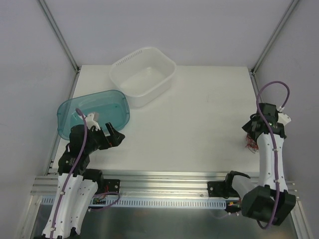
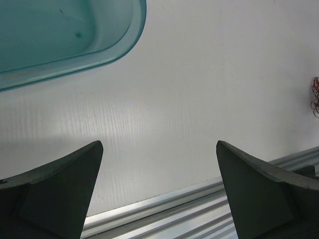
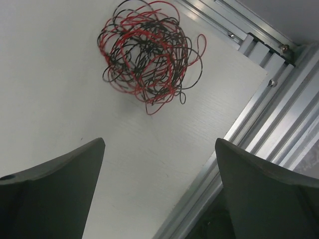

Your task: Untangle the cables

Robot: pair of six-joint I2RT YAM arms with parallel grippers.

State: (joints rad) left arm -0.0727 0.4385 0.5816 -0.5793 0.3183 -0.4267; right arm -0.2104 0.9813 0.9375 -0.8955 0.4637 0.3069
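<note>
The cables [image 3: 147, 55] are a tangled ball of thin red and black wires lying on the white table near its right front corner. They show as a small red clump [image 1: 249, 143] in the top view and at the far right edge [image 2: 315, 97] of the left wrist view. My right gripper [image 3: 159, 144] hovers just short of the ball, open, with nothing between its fingers; in the top view it [image 1: 251, 132] sits right over the clump. My left gripper [image 1: 117, 134] is open and empty at the table's left front, beside the teal bin; its fingertips [image 2: 159, 144] frame bare table.
A teal translucent bin [image 1: 70, 112] stands at the left, its rim [image 2: 114, 47] close to the left gripper. A white bin [image 1: 167, 74] stands at the back centre. An aluminium rail [image 1: 164, 177] runs along the front edge; the same rail [image 3: 259, 114] lies right of the cables.
</note>
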